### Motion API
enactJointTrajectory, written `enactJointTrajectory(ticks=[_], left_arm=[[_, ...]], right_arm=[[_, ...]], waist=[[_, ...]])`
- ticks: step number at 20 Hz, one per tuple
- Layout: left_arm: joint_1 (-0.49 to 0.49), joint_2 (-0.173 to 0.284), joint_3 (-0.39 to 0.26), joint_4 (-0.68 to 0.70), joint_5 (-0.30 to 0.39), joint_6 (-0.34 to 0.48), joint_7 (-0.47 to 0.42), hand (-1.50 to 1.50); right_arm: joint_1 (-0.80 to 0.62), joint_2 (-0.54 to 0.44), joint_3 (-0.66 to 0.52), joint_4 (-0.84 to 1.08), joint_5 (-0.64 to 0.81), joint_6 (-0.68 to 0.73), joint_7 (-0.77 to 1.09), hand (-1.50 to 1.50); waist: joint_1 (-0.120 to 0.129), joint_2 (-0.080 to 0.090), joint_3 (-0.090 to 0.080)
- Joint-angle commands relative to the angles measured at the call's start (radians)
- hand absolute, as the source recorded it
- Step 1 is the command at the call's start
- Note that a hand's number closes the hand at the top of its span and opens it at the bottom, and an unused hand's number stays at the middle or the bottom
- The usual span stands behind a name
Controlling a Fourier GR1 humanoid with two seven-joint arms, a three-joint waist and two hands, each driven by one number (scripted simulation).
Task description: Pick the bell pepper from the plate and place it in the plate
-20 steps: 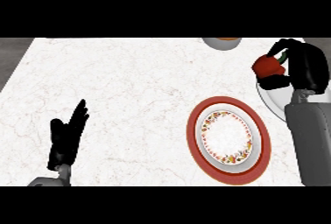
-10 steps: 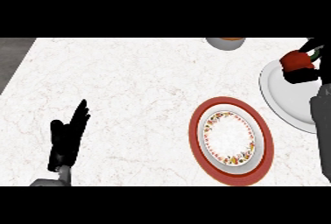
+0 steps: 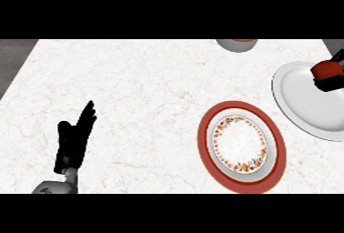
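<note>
A red bell pepper (image 3: 326, 69) hangs over the plain white plate (image 3: 299, 102) at the right edge. My right hand (image 3: 329, 83) is curled round the pepper, and only its black fingers show at the view's border. A red-rimmed plate (image 3: 207, 144) with a flowered inner plate lies at centre right with nothing on it. At the lower left my left hand (image 3: 74, 141) rests open with its fingers pointing up, far from both plates.
A grey bowl (image 3: 236, 44) with an orange inside stands at the counter's far edge. The white marble counter (image 3: 148, 91) stretches wide between my left hand and the plates. The counter's left edge borders a dark floor.
My right hand has carried the pepper to the right, and its forearm has slid out of view. The white plate now shows uncovered. The left hand has stayed still.
</note>
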Motion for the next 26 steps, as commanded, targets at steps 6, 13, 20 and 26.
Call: enactJointTrajectory(ticks=[6,13,20,26], left_arm=[[-0.015,0.000,0.024,0.022,0.008,-0.018,-0.007,0.00],[-0.018,-0.046,-0.007,0.052,-0.036,0.010,-0.036,0.00],[0.000,-0.005,0.028,-0.025,0.001,-0.018,0.019,0.00],[0.003,-0.014,0.033,0.032,0.001,-0.034,-0.044,0.00]], right_arm=[[-0.065,-0.056,-0.016,0.286,-0.051,0.211,-0.089,1.50],[-0.038,-0.131,-0.041,0.436,-0.070,0.244,-0.293,-1.50],[-0.068,-0.113,-0.240,0.370,-0.305,0.247,-0.531,-1.50],[-0.021,-0.165,-0.405,0.425,-0.492,0.385,-0.600,-1.50]], waist=[[0.005,0.002,0.000],[0.006,0.006,0.002],[-0.006,-0.003,0.003],[-0.013,-0.001,0.001]])
